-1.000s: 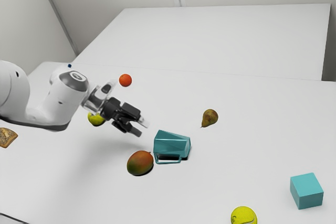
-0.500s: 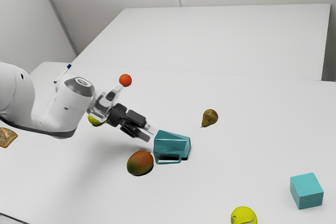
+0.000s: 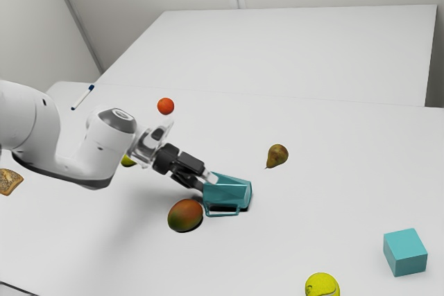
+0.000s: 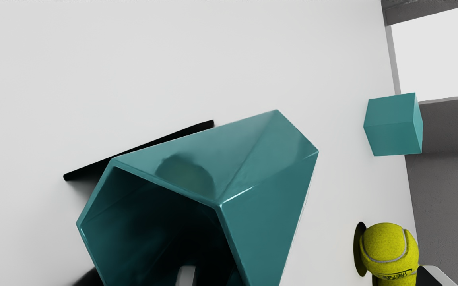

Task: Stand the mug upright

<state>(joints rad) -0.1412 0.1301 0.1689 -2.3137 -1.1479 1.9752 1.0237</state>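
Clock positions refer to the exterior view, with the mug at the dial's centre and 12 at the top of that view.

Mug: lies on its side on the table; the mouth faces 9 o'clock, the base 3 o'clock, and the handle is on the 6 o'clock side.

Gripper: we have our gripper at the mouth end, on the 9-to-10 o'clock side, with the fingers set wide and nothing clamped between them. In the wrist view we see one fingertip over the dark opening and the other outside the mug wall. We cannot tell whether either touches the mug.

Surrounding items: we locate the mango just beside the mug at 8 o'clock, the pear near it at 2, the orange ball at 11, the tennis ball between 4 and 5, and the teal cube well apart, between 3 and 4.
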